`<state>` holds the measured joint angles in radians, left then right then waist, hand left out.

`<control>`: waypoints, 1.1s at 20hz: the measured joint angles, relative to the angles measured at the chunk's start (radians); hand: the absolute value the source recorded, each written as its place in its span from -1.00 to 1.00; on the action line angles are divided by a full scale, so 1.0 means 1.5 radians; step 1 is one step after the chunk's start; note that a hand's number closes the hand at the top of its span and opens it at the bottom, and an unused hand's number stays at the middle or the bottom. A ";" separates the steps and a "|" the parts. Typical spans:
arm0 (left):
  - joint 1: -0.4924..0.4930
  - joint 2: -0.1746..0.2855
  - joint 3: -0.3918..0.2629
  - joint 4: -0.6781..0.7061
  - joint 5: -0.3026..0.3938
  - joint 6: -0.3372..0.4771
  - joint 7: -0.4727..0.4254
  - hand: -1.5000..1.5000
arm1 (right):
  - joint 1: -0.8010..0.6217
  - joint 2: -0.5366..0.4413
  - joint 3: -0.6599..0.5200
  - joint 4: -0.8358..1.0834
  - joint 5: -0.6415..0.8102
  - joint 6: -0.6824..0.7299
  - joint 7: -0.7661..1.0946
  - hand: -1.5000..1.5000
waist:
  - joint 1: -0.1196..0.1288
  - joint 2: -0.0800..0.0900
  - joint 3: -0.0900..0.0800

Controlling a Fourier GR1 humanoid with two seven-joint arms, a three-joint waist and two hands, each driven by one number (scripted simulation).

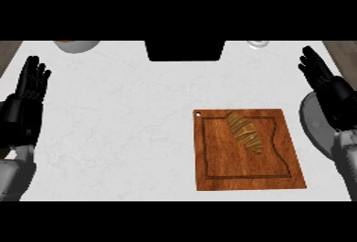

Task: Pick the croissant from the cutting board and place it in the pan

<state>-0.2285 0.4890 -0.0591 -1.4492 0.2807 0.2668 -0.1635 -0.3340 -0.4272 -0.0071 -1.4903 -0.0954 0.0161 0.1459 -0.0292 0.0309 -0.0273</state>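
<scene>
Wooden cutting board (247, 179) lies on the white counter (118, 132) with the croissant (245, 131) resting diagonally on its upper half, untouched. Both hands hold nothing, fingers straight: the left hand (26, 100) rests at the left edge, the right hand (326, 85) at the right edge, nearer the board and therefore the likely picker.

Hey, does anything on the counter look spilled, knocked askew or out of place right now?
Nothing stands out. The croissant lies whole on the cutting board, which sits flat on the white counter, with no spill showing. The left hand and right hand rest open at the view's edges.
</scene>
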 measured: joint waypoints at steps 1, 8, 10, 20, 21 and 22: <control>0.002 -0.005 -0.009 0.003 -0.003 -0.004 0.003 0.00 | -0.009 0.002 0.004 0.018 0.004 0.004 0.002 -1.00 | 0.006 -0.004 0.004; -0.005 -0.010 -0.108 0.000 -0.034 -0.061 0.072 0.00 | -0.085 -0.062 0.069 0.169 0.069 0.104 0.014 1.00 | 0.044 -0.002 0.013; -0.003 -0.016 -0.133 -0.006 -0.038 -0.073 0.096 0.00 | -0.081 -0.066 0.100 0.204 0.138 0.073 -0.017 1.00 | 0.047 -0.004 0.016; 0.016 -0.025 -0.151 -0.054 -0.051 -0.091 0.193 0.00 | -0.083 -0.019 0.129 0.385 0.227 0.054 -0.154 -1.00 | 0.029 -0.018 0.018; 0.016 -0.019 -0.144 -0.054 -0.048 -0.097 0.195 0.00 | -0.094 -0.025 0.140 0.391 0.243 0.063 -0.143 -1.00 | 0.030 -0.019 0.018; 0.020 -0.024 -0.149 -0.056 -0.051 -0.096 0.196 0.00 | -0.107 -0.035 0.153 0.387 0.258 0.077 -0.127 -1.00 | 0.030 -0.020 0.018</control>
<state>-0.1986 0.4527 -0.2821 -1.5335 0.2049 0.1226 0.1302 -0.4950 -0.4801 0.2225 -0.9094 0.2916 0.1321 -0.0443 0.0151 0.0016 -0.0008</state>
